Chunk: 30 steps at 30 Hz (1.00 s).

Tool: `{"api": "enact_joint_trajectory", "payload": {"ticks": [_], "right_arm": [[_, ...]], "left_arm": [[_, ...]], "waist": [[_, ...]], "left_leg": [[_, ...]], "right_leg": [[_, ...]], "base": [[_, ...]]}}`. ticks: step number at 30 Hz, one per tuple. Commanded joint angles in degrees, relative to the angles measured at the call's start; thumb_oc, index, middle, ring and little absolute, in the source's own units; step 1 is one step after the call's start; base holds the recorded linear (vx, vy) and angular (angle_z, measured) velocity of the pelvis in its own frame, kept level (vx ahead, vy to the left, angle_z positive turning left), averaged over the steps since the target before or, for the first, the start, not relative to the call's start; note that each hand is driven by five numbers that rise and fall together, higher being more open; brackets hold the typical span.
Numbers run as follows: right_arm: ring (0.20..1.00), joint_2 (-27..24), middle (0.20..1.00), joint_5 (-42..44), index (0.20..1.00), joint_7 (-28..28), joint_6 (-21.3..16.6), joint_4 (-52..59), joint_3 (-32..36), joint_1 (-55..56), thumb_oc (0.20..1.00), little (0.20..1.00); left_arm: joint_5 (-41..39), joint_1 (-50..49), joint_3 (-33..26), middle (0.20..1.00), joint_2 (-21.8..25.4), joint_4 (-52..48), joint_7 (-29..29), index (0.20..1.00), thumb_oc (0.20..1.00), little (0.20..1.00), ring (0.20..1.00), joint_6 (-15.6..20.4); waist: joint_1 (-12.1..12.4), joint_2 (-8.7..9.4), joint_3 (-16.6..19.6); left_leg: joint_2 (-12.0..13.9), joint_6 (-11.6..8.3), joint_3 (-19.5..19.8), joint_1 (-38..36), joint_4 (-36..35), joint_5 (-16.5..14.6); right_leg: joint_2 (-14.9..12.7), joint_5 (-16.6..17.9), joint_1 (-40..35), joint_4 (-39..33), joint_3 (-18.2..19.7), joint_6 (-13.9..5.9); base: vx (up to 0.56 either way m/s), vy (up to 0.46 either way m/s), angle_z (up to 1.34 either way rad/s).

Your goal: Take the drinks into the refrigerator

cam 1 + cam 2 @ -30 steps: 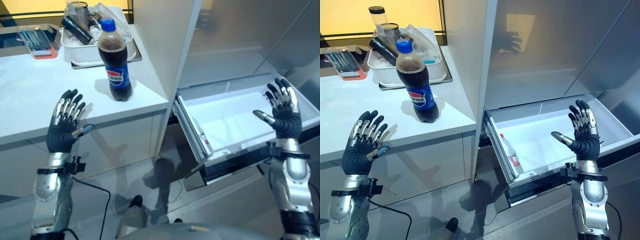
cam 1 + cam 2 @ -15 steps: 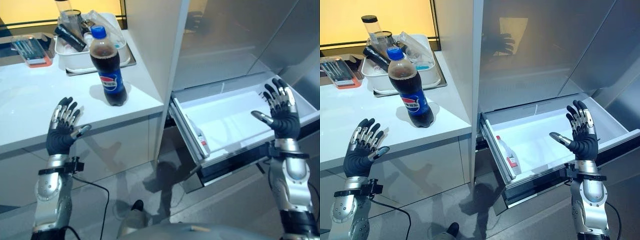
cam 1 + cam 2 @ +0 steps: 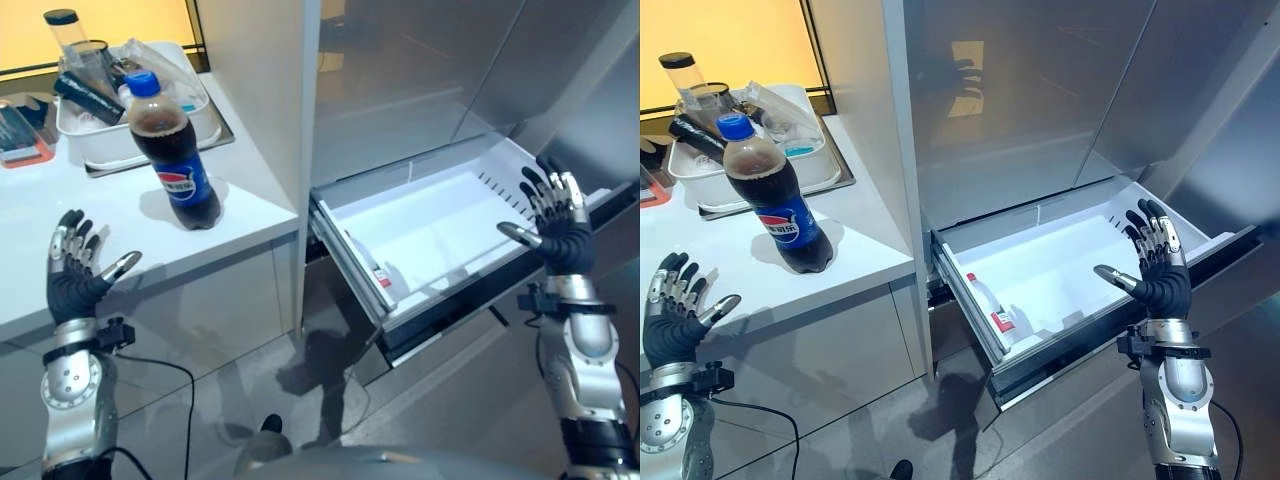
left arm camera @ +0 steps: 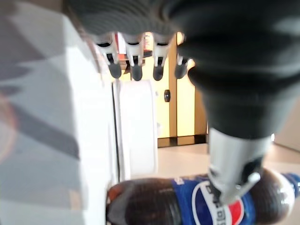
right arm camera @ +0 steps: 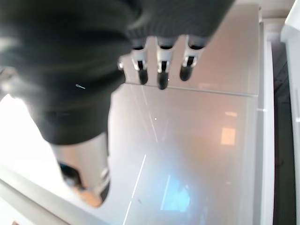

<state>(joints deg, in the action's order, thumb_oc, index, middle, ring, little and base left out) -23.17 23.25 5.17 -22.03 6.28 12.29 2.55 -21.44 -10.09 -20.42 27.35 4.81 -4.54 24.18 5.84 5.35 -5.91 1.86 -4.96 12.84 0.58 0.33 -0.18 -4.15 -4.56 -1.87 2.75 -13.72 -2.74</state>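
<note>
Cola bottle (image 3: 168,157) upright on counter (image 3: 120,235), tray (image 3: 100,115) behind; open fridge drawer (image 3: 430,225) right.

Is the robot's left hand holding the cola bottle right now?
No. The left hand is open and apart from the cola bottle, which stands upright on the white counter.

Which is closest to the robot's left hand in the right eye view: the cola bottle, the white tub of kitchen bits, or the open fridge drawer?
From the left hand:
1. Cola bottle, upright on the counter just ahead.
2. White tub, at the counter's back.
3. Open fridge drawer, across on the robot's right side.
</note>
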Motion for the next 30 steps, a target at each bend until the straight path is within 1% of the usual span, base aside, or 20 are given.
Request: {"api": "enact_joint_trajectory", "payload": {"ticks": [1,2,11,14,15,23,30], "right_arm": [[1.000,-3.31,1.000,2.20,1.000,0.47,-0.88,1.86,-1.34,-3.66,1.000,1.000],[1.000,-3.72,1.000,2.53,1.000,0.76,-0.69,2.19,-1.88,-3.84,1.000,1.000],[1.000,-4.04,1.000,3.07,1.000,0.95,-0.35,2.09,-2.62,-3.92,1.000,1.000],[1.000,-4.24,1.000,3.00,1.000,0.93,-0.18,2.08,-2.72,-3.95,1.000,1.000],[1.000,-4.43,1.000,3.22,1.000,1.25,0.02,2.02,-2.80,-3.87,1.000,1.000],[1.000,-4.67,1.000,3.52,1.000,1.45,0.22,1.92,-3.34,-3.80,1.000,1.000],[1.000,-4.46,1.000,3.89,1.000,1.52,0.33,2.28,-3.03,-3.82,1.000,1.000]], "left_arm": [[1.69,5.26,-2.29,1.000,5.12,3.96,-2.11,1.000,1.000,1.000,1.000,2.47],[2.14,6.72,-1.94,1.000,6.47,5.68,-2.90,1.000,1.000,1.000,1.000,2.40],[3.32,8.42,-1.99,1.000,9.04,7.92,-4.29,1.000,1.000,1.000,1.000,2.03],[3.10,8.66,-1.55,1.000,9.30,8.26,-3.97,1.000,1.000,1.000,1.000,1.84],[3.27,9.20,-1.35,1.000,10.23,9.22,-3.73,1.000,1.000,1.000,1.000,1.62],[2.68,11.92,0.88,1.000,12.23,11.96,-3.35,1.000,1.000,1.000,1.000,1.20],[0.99,12.30,2.78,1.000,11.32,10.89,-0.82,1.000,1.000,1.000,1.000,1.10]], "waist": [[-0.49,0.04,0.87],[-0.80,0.08,1.06],[-1.50,0.12,1.45],[-1.56,0.03,1.62],[-1.74,-0.03,1.81],[-2.47,0.07,2.31],[-2.81,0.11,2.59]], "left_leg": [[-2.03,4.63,2.80,-1.44,-1.17,-2.24],[-1.93,4.55,2.67,-1.66,-1.30,-2.25],[-1.85,4.56,2.05,-2.60,-1.76,-2.51],[-1.81,4.59,1.88,-2.88,-1.94,-2.56],[-1.80,4.54,1.85,-3.02,-1.98,-2.57],[-1.71,4.40,1.62,-3.60,-2.37,-2.56],[-1.77,4.50,1.22,-3.94,-2.47,-2.66]], "right_leg": [[1.46,-2.55,-0.33,3.30,-2.83,0.91],[1.54,-2.53,-0.57,2.99,-2.69,0.94],[1.64,-2.13,-1.21,2.41,-1.85,0.86],[1.73,-2.11,-1.40,2.20,-1.53,0.87],[1.79,-2.10,-1.60,2.05,-1.46,0.86],[1.99,-1.82,-2.32,1.20,-1.17,0.82],[1.93,-1.52,-2.77,0.65,-0.76,0.73]], "base": [[0.02,0.013,-0.10],[0.01,0.010,-0.04],[0.01,0.007,-0.04],[0.01,0.009,-0.08],[0.00,0.007,-0.07],[0.00,0.003,-0.03],[0.00,0.004,-0.03]]}}
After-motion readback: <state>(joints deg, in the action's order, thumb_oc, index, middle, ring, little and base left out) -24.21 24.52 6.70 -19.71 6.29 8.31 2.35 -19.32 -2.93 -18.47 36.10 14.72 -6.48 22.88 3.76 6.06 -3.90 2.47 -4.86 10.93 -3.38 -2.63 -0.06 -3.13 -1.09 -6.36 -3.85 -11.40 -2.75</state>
